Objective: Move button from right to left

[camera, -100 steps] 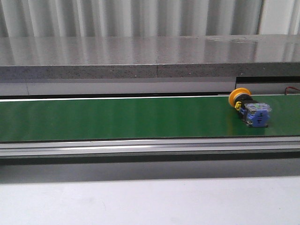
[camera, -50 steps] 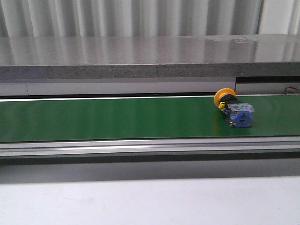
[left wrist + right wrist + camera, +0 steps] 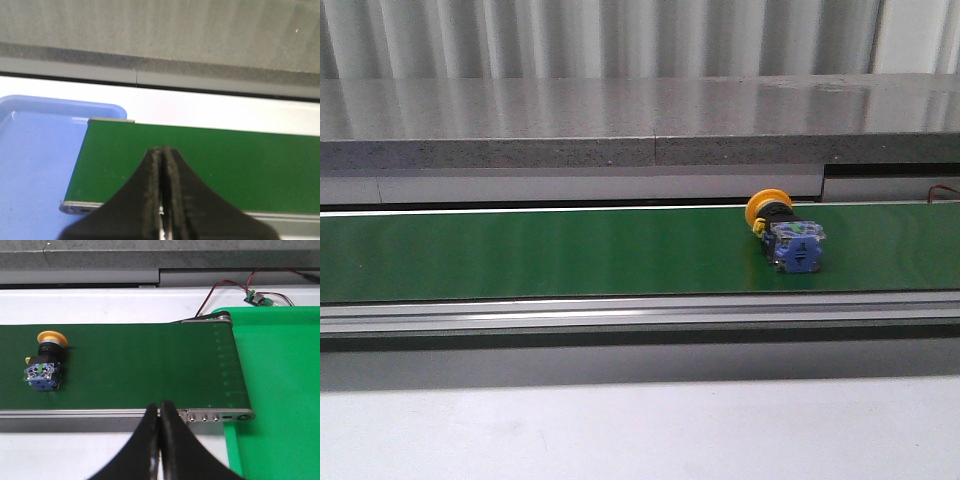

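The button (image 3: 786,232) lies on its side on the green conveyor belt (image 3: 540,250), right of the middle, orange-yellow cap toward the back and blue contact block toward the front. It also shows in the right wrist view (image 3: 45,362). My right gripper (image 3: 159,409) is shut and empty, above the belt's near rail close to the belt's right end, apart from the button. My left gripper (image 3: 162,152) is shut and empty, over the belt's left end. Neither gripper shows in the front view.
A blue tray (image 3: 35,165) lies past the belt's left end. A green tray (image 3: 280,385) lies past its right end, with a small circuit board and wires (image 3: 257,297) behind it. A grey stone ledge (image 3: 620,130) runs behind the belt.
The button has travelled leftward along the belt, from near the right edge of the front view toward the middle. My left gripper has moved up a little and turned; my right gripper has not moved.
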Robot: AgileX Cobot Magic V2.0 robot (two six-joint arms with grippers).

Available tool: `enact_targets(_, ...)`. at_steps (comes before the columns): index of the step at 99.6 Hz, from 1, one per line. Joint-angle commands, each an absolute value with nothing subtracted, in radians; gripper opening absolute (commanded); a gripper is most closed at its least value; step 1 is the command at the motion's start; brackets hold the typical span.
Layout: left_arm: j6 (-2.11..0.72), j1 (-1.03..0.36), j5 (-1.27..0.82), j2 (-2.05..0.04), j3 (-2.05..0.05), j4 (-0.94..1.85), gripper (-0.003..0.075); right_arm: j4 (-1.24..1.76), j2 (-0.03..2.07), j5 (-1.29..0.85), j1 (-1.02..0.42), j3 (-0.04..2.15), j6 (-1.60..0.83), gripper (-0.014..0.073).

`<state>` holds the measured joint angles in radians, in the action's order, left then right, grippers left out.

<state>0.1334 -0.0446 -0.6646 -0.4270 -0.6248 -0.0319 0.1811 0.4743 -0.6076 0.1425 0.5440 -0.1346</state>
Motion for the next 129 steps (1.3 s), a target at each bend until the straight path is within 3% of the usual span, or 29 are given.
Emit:
enact_targets(1,0.143,-0.053,-0.69,-0.526,-0.715,-0.024,-0.002,0.185,0.478,-0.534,0.141,0.567,-0.143,-0.0067)
enact_targets(33,0.143,-0.053,-0.819,-0.713,-0.748,-0.024,-0.002,0.185,0.478,-0.534,0.141,0.567,-0.143,-0.0067)
enact_targets(64,0.143,-0.053,-0.825,-0.757,-0.748,-0.024,-0.0004,0.185,0.478,-0.534,0.141,0.567,-0.143,-0.0067)
enact_targets(74,0.143,-0.053,-0.825,-0.757,-0.748,-0.024,0.0097,0.185,0.478,-0.534,0.141,0.567,-0.143,-0.0067)
enact_targets(81,0.143,-0.053,-0.824,-0.757,-0.748,-0.024,0.0225,0.185,0.478,-0.534,0.141,0.567,-0.143,-0.0067)
enact_targets(93,0.143,-0.053,-0.82,-0.757,-0.748,-0.024,0.0575,0.185,0.478,-0.534,0.141,0.567,-0.143,-0.0067)
enact_targets(100,0.143,-0.053,-0.815,-0.757,-0.748,-0.024,0.0723,0.185,0.478,-0.534,0.141,0.567,-0.143,-0.0067)
enact_targets(110,0.143,-0.053,-0.802,-0.757,-0.748,-0.024,0.0657,0.185,0.478,-0.534,0.141,0.567,-0.143,-0.0067)
enact_targets(129,0.143,-0.053,-0.775,-0.757,-0.748,-0.018,0.0652,0.185,0.478,-0.534,0.141,0.567,-0.143,-0.0067)
